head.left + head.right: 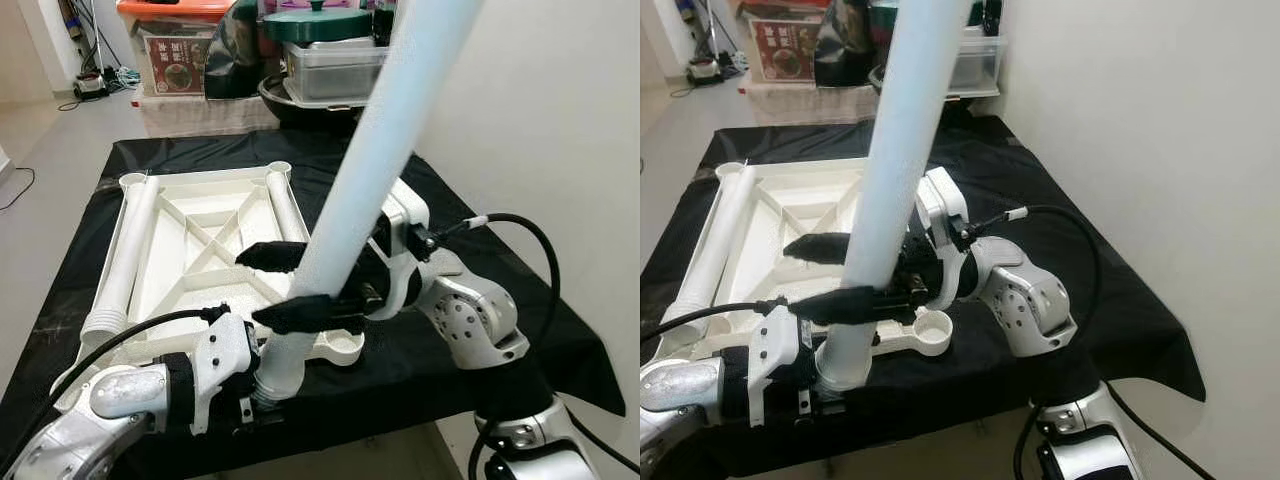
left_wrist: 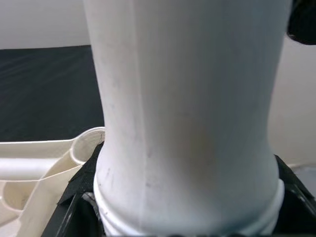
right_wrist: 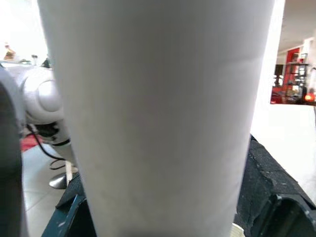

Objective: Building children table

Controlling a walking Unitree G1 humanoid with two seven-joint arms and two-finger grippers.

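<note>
I hold a white table leg [image 1: 375, 160] nearly upright, leaning a little toward my right, over the near edge of the upturned white tabletop [image 1: 200, 240] that lies on the black cloth [image 1: 440, 340]. My right gripper [image 1: 290, 285] clasps the leg from the right, one black finger on each side of the tube. My left gripper [image 1: 262, 385] sits at the leg's ribbed lower end, closed around it. Two more legs [image 1: 125, 255] lie flat in the tabletop. Storage boxes [image 1: 180, 50] stand on a low cloth-covered stand beyond
</note>
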